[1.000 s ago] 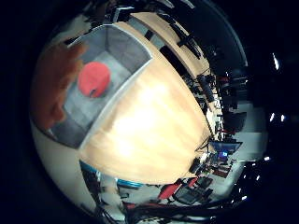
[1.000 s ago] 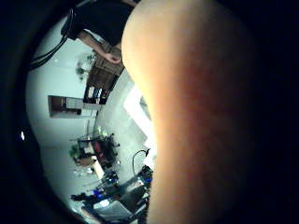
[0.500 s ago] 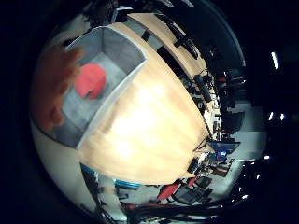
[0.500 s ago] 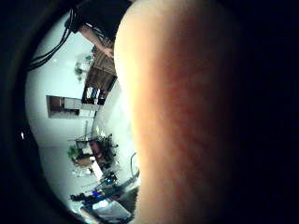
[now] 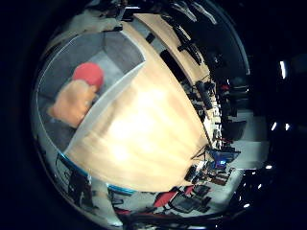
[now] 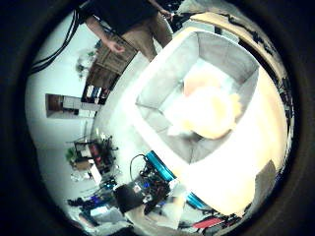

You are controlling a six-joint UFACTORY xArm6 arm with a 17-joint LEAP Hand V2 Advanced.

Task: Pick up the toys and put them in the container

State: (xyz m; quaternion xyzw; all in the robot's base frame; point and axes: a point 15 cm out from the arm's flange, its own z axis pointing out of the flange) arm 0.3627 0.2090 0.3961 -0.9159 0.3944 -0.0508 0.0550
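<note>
A grey fabric container (image 5: 122, 50) stands at one end of a long wooden table (image 5: 144, 129). Inside it lie an orange plush toy (image 5: 72, 103) and, right beside it, a red round toy (image 5: 89, 73). The thumb side view looks down into the same container (image 6: 221, 54), where the orange plush toy (image 6: 209, 110) rests on the bottom, well away from the palm. My right hand hovers above the container, and no part of it shows in either view.
The table runs on past the container with bare wood. Beyond its edge are a blue-trimmed corner (image 6: 162, 164), red chairs (image 5: 163, 199) and equipment on the floor (image 6: 142, 189). Shelves (image 6: 66, 103) line the far wall.
The orange plush toy filled the thumb side view against the palm before. Now it lies in the container beside the red toy, away from the palm.
</note>
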